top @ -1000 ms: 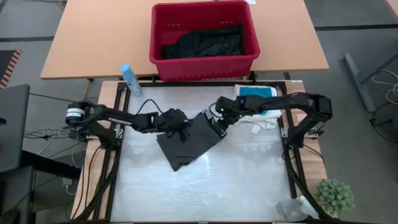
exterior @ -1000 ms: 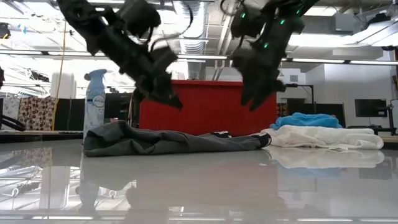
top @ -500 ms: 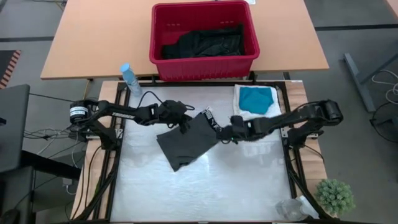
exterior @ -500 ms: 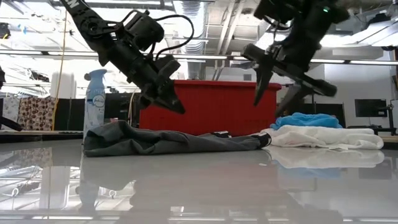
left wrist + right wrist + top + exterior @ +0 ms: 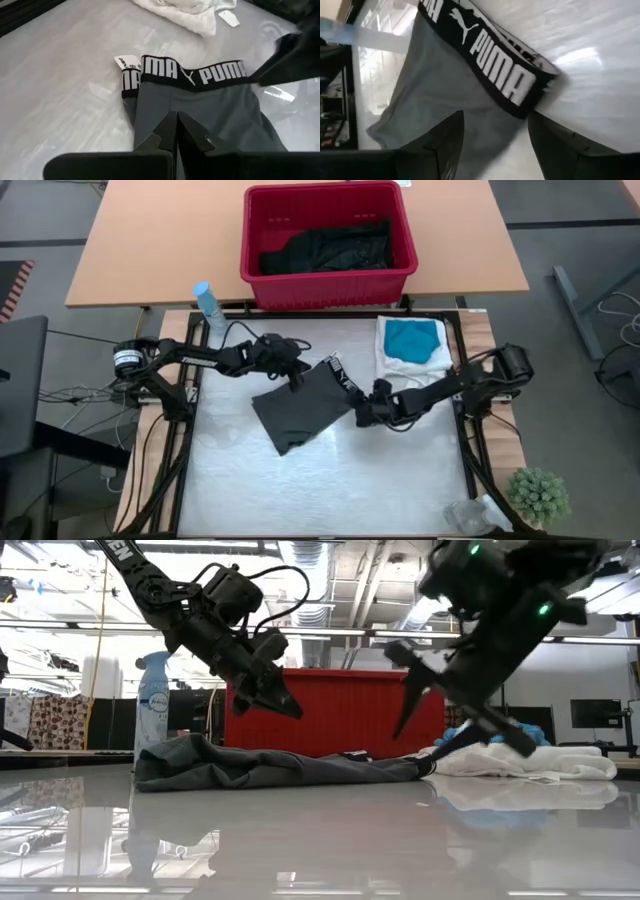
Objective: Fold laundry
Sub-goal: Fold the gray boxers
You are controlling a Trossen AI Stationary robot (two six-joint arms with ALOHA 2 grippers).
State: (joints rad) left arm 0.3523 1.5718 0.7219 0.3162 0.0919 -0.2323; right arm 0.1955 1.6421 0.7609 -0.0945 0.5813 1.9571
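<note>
High view: right tool (image 5: 362, 412) gapes at grey garment's (image 5: 300, 410) waistband edge; left tool (image 5: 293, 377) closed.

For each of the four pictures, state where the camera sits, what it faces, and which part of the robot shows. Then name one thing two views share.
High: above the table, facing down at a slant; both arms, grey garment, red basket.
Low: at table-top height, facing level across; left hand and right hand above the garment.
Left wrist: on the left arm, facing the waistband; own shut fingers.
Right wrist: on the right arm, facing the waistband; own open fingers.
Shared: both wrist views show the waistband.
</note>
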